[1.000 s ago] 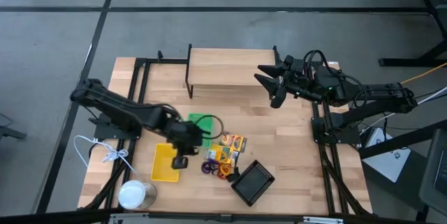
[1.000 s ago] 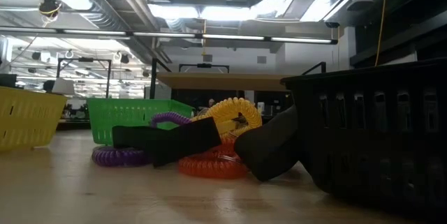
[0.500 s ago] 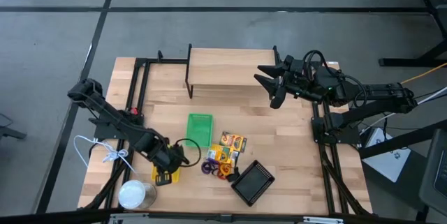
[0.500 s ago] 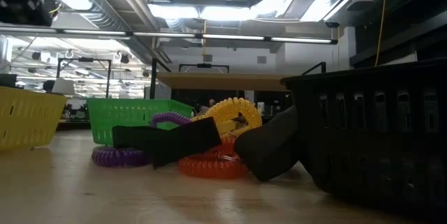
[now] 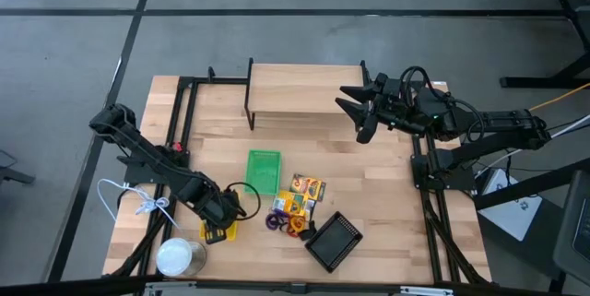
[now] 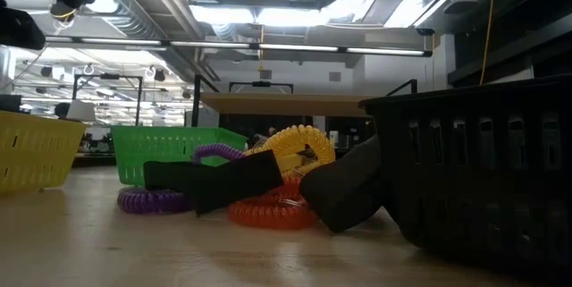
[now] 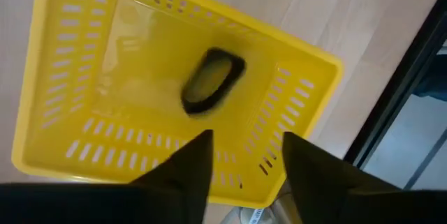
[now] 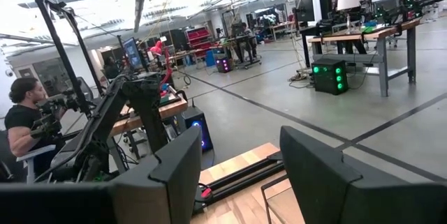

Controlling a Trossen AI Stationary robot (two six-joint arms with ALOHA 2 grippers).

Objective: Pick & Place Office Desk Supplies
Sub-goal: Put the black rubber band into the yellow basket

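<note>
Fingers (image 7: 187, 172) of the left gripper (image 7: 241, 168) are spread apart above the yellow tray (image 7: 84, 91), in which a small black clip (image 7: 211, 81) is seen lying free. The right gripper (image 5: 361, 112) is held half open over the table's far side, nothing between its fingers.

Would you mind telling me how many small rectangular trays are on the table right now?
3: green tray mid-table; yellow tray under the left gripper, near the front-left; black mesh tray near the front edge, right of the loops.
</note>
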